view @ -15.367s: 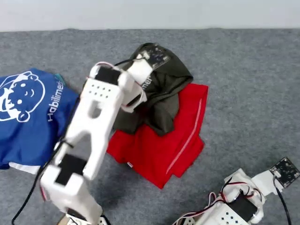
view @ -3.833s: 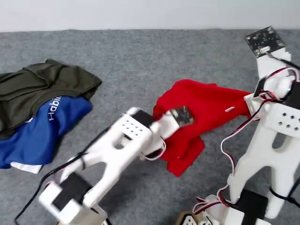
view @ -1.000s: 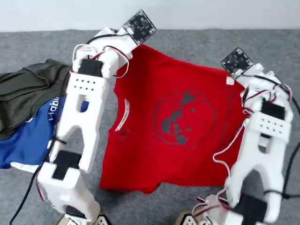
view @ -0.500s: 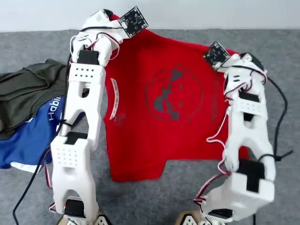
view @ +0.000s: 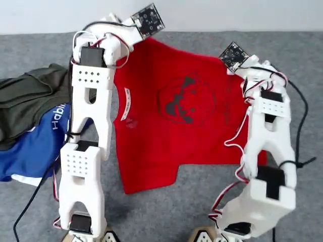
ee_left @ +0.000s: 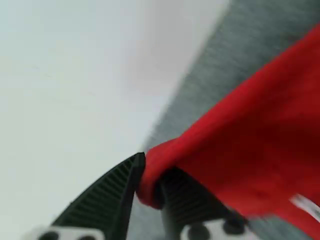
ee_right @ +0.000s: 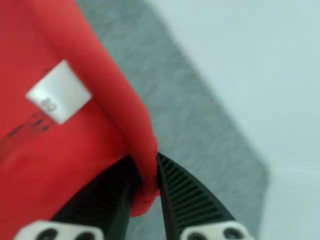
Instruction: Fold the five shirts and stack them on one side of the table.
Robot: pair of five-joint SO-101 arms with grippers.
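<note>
The red shirt, printed with a dark graphic, is stretched out between both arms on the grey table, its hem toward the right side. My left gripper is shut on the shirt's far left corner, and the left wrist view has red cloth pinched between its fingers. My right gripper is shut on the far right corner. In the right wrist view the fold of the red shirt, with a white label, is clamped by my right gripper.
At the table's left side lies a pile: a dark olive shirt on a blue shirt, with a white edge under them. A pale wall runs behind the table's far edge.
Both arms have stretched out toward the far edge, drawing the red shirt with them and spreading it flatter. The dark olive shirt has moved from the red shirt onto the blue one.
</note>
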